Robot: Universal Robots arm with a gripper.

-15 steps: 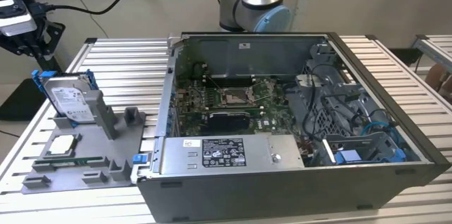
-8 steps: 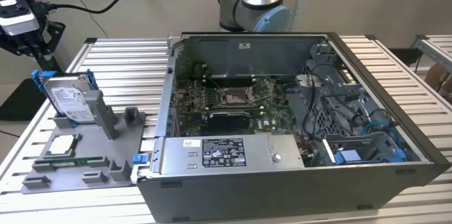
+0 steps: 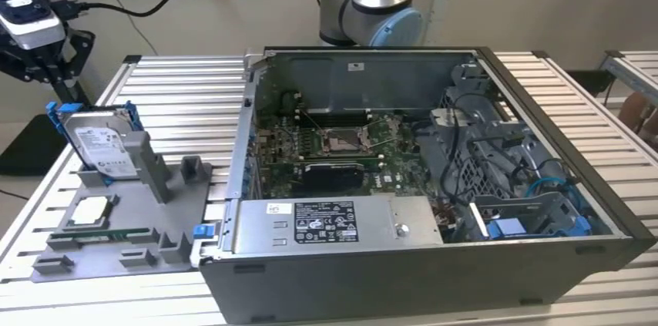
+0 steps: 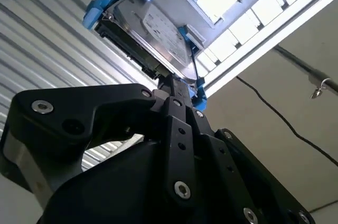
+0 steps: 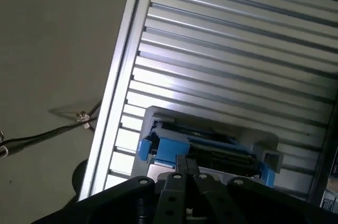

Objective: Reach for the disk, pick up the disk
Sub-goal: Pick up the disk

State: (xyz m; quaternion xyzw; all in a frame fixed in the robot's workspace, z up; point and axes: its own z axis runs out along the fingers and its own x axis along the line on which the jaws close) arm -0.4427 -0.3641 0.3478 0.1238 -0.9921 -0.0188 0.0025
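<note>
Nearest the lens in the second wrist view is the black linkage of the gripper (image 4: 173, 84). Its two fingers run together to a single tip. As far as we can judge from this angle and from the first wrist view, the jaws are drawn closed with nothing between them. Beyond the tip we see the disk (image 4: 153, 31), with its label face and blue rails showing. In the first wrist view the disk (image 5: 219, 155) lies edge-on, ahead of the tip.

In the exterior view the disk (image 3: 100, 141) stands on edge in a slot of the grey holder (image 3: 154, 210), leaning back a little, at nine o'clock from the open computer case (image 3: 411, 280). The gripper hangs at about eleven o'clock from the disk, above it, its fingertips down at the disk's top edge. A small square chip (image 3: 91, 210) lies on the same holder at six o'clock from the disk.

We judge the reach unfinished, with contact not certain. To do it well we would spread the jaws before closing in and keep the tip centred over the disk's upper edge. We would turn the wrist so the pads meet the two flat faces rather than the blue rails. We would come down along the slot's own lean, so that the holder's posts are not struck.
</note>
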